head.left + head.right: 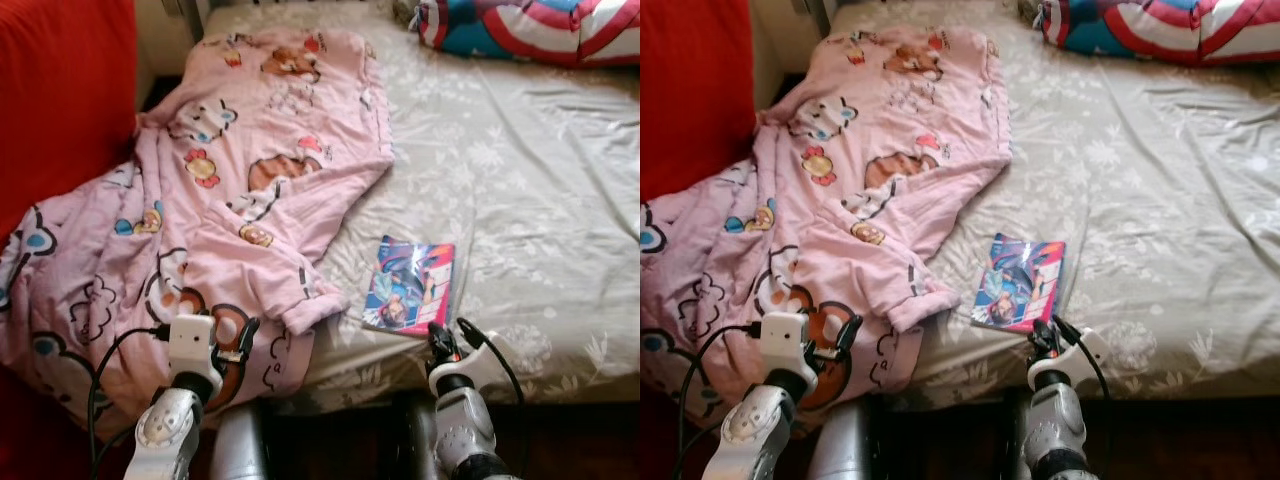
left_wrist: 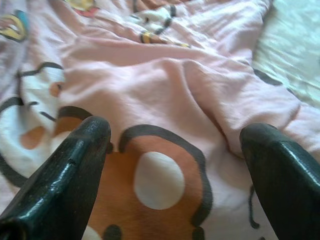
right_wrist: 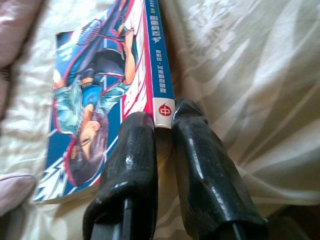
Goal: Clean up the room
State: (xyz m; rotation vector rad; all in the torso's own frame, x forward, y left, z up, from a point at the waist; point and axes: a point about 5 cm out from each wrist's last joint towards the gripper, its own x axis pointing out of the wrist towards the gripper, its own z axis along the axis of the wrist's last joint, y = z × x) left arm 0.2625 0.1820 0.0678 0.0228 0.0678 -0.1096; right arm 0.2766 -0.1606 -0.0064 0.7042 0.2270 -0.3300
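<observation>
Basically the landmark is the comic book (image 1: 410, 285), lying flat on the bed (image 1: 540, 200) near its front edge, just beside the lower corner of the pink cartoon blanket (image 1: 230, 200), which trails off the bed's side toward the red chair (image 1: 60, 90). Right hand (image 3: 164, 116) sits at the book's near spine corner, fingers nearly together and gripping it (likely to pick it up). Left hand (image 2: 175, 145) is well to the book's left, spread wide over the blanket, holding nothing, probably poised to gather it.
</observation>
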